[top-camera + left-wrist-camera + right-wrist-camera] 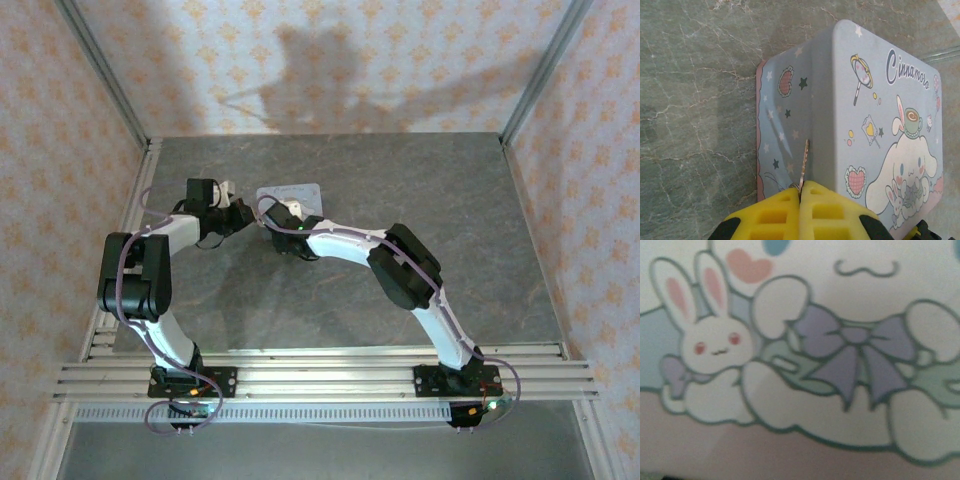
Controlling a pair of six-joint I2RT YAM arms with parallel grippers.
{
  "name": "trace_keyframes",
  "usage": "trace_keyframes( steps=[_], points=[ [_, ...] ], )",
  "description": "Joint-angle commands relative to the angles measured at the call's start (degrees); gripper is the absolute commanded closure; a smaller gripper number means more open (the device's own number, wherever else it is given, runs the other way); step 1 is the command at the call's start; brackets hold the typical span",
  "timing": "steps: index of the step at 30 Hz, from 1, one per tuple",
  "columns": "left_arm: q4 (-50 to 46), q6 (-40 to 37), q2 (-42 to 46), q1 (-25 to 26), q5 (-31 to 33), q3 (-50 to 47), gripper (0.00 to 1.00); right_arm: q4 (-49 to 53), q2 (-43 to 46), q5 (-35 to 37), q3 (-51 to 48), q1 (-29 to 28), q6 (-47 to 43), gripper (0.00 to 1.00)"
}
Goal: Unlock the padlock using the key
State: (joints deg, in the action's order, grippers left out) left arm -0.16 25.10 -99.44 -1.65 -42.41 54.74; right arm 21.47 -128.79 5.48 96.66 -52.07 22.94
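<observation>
Your left gripper (800, 189) has its yellow fingers (775, 212) pinched tight on the key (804, 160) – the slim blade points out along the side wall of the cartoon tin (880, 100) – while your right gripper (283, 218) hangs close over the lid, and you cannot tell how wide its jaws stand.

Pastel cartoon tin (840, 75), grey marbled table (690, 75)
</observation>
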Motion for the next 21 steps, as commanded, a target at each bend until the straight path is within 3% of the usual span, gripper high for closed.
trace_keyframes(
  steps=[1,12,21],
  points=[
    [-0.9,-2.4,-0.2,1.3,-3.7,1.7,1.0,-0.5,1.7,1.2,-2.1,-0.2,-0.5,0.78],
    [-4.1,-4.9,4.3,1.8,-3.5,1.8,1.0,-1.3,10.9,-3.9,-9.7,0.1,2.2,0.96],
    [-9.9,-9.0,14.5,2.3,-0.2,-1.1,1.0,-0.9,14.5,-13.5,-11.6,2.8,7.6,1.0]
  ],
)
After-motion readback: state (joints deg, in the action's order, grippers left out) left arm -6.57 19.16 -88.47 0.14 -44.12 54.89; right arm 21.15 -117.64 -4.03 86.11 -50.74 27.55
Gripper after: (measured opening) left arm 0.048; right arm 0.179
